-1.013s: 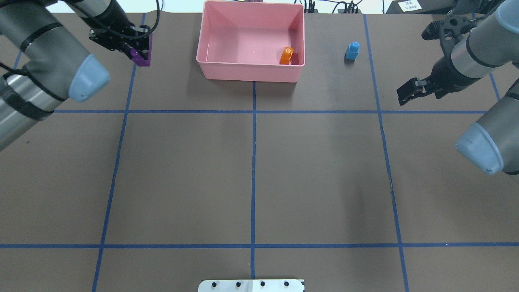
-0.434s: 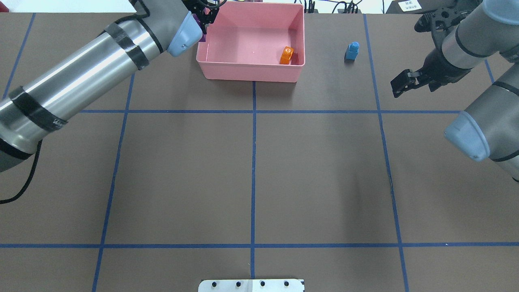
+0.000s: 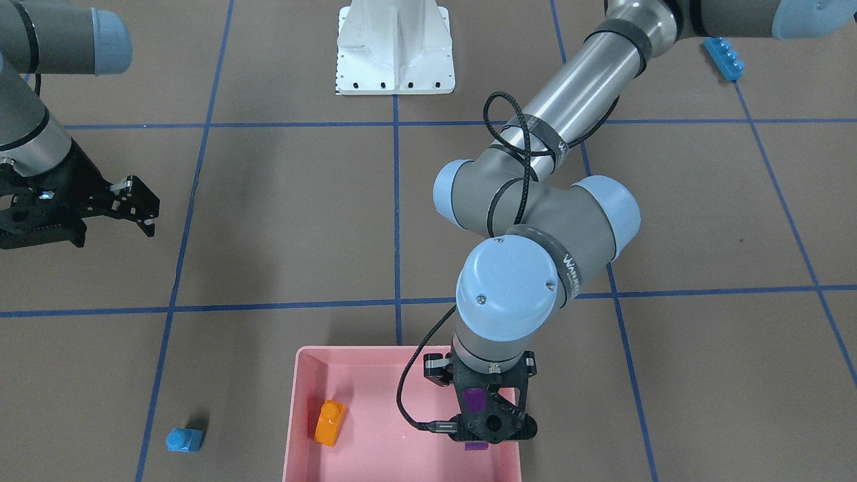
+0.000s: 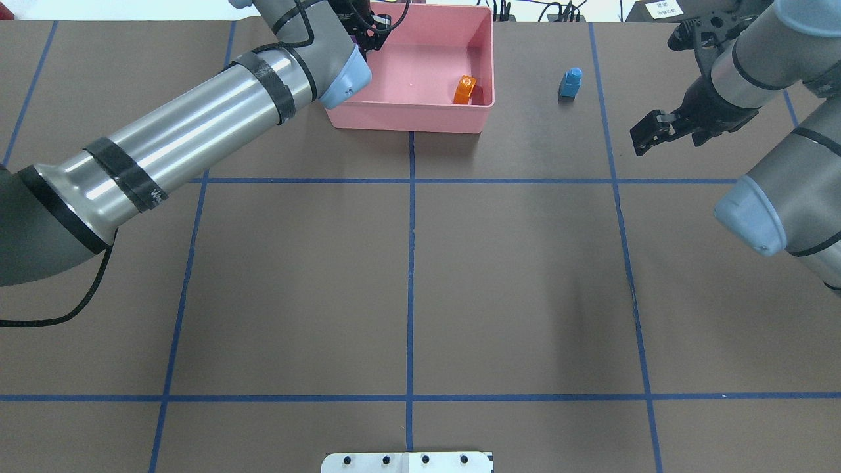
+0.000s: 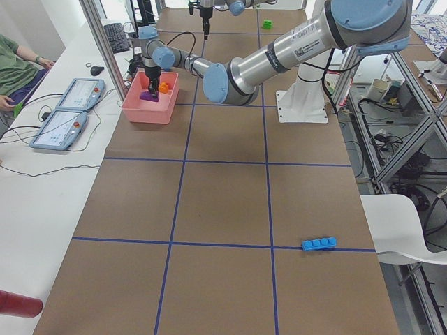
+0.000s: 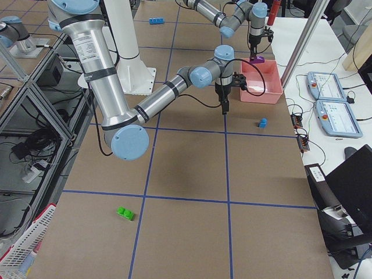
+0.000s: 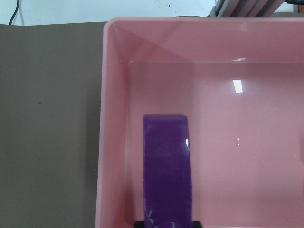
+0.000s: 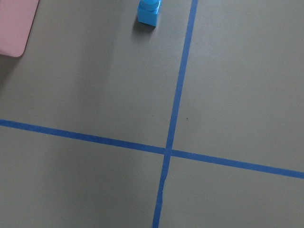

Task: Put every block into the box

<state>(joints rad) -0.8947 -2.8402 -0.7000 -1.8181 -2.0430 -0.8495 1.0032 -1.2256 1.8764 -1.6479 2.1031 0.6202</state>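
Purple block (image 7: 167, 166) is now over the box (image 4: 407, 121), just inside the wall on the robot's left. A second ago the left gripper (image 3: 491, 428) was carrying it over the table, well outside that wall. Left fingers are clamped on it; can't tell if it touches the box floor yet. Carry looks done to me, only the release is left.

Orange block (image 4: 464, 90) is already in the box, against the opposite wall, well apart from the purple one, so the drop spot looks safe.

Right gripper (image 4: 647, 135) has drifted a bit closer to the box. It hovers over the table beyond the tiny blue block (image 4: 570, 83), fingers spread, holding nothing. That block stands on the table just outside the box's right wall, probably the right arm's next pick.

Far from the box on the table: long blue block (image 5: 319, 243) on the robot's left side, green block (image 6: 124, 213) on its right side.

My count: one in, one about to drop, three left.
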